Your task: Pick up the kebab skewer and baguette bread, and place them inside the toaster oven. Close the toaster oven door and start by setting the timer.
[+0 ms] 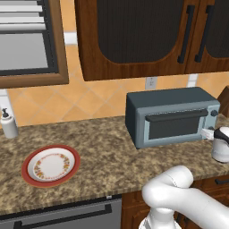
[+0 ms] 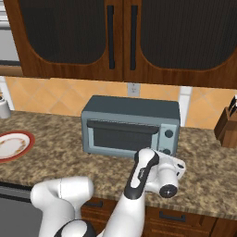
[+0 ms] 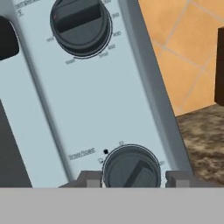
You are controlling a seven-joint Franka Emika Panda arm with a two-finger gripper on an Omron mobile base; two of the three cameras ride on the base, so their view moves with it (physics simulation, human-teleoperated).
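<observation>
Tool at the oven's lower knob, door shut

The oven [image 1: 172, 116] stands on the table [image 1: 103, 152] against the tiled wall, below the dark cabinets [image 2: 120, 37] — its door [image 2: 121, 135] is closed, bar handle across the top of the glass. In the hand view the lower knob [image 3: 131, 169] sits between the two fingertips [image 3: 89, 178] of the tool [image 3: 133, 179], which straddle it from either side; whether they press it I cannot tell. The upper knob [image 3: 81, 26] lies further up the pale panel. The red-rimmed plate [image 1: 50, 164] lies well to the left on the table with no food visible on it, a soap bottle [image 1: 8, 124] beyond it — a knife block [image 2: 227, 124] stands to the oven's right.
</observation>
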